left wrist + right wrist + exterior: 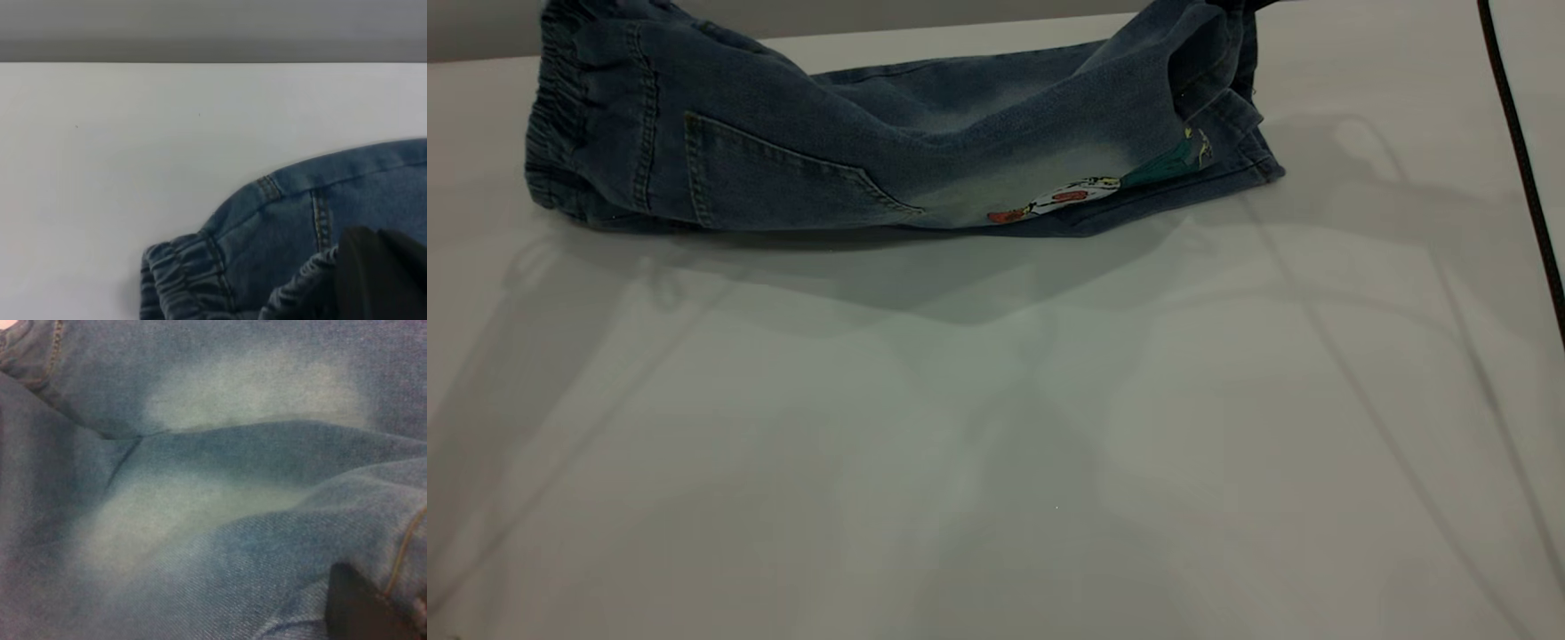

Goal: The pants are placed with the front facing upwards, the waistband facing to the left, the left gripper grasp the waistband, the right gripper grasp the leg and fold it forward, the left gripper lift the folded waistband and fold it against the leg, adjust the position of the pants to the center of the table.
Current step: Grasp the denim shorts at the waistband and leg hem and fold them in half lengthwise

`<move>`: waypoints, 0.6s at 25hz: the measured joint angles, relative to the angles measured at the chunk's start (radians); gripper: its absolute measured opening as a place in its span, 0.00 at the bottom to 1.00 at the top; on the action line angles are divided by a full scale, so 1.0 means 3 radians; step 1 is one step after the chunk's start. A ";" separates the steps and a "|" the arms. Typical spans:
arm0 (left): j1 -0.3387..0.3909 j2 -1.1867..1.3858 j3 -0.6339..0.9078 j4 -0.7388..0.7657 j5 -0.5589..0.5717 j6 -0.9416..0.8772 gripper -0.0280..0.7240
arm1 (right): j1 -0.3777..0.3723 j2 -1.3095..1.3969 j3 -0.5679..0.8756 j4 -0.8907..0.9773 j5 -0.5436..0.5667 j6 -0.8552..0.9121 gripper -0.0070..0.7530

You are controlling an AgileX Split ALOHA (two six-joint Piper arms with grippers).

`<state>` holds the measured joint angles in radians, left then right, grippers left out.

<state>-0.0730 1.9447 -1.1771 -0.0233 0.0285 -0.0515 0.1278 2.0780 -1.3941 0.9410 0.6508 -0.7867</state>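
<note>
One pair of pants (889, 151) is recorded at the far edge of the table (996, 444), waistband (556, 133) at the exterior view's left, both ends raised off the surface. Left gripper (373, 273) is noted closed on the gathered waistband cloth. Right gripper (363, 607) is pressed against denim at the leg; its fingers are closed. For the forward fold, both ends are best carried level and together, so the near edge is laid straight.
</note>
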 joint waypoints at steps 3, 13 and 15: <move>0.0000 0.0083 -0.0132 0.0000 0.0014 0.0085 0.07 | 0.0000 0.0000 0.0000 0.0000 -0.0094 0.0002 0.05; 0.0000 0.0407 -0.0503 0.0003 0.0140 0.0172 0.07 | 0.0000 0.0164 -0.0215 -0.0018 -0.0057 -0.0018 0.05; 0.0000 0.0462 -0.0560 0.0003 0.0149 0.0197 0.07 | 0.0000 0.0263 -0.0370 -0.0025 -0.0004 0.0013 0.05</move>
<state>-0.0730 2.0832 -1.3450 -0.0224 0.0731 0.0075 0.1278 2.1567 -1.5051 0.9335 0.6495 -0.7829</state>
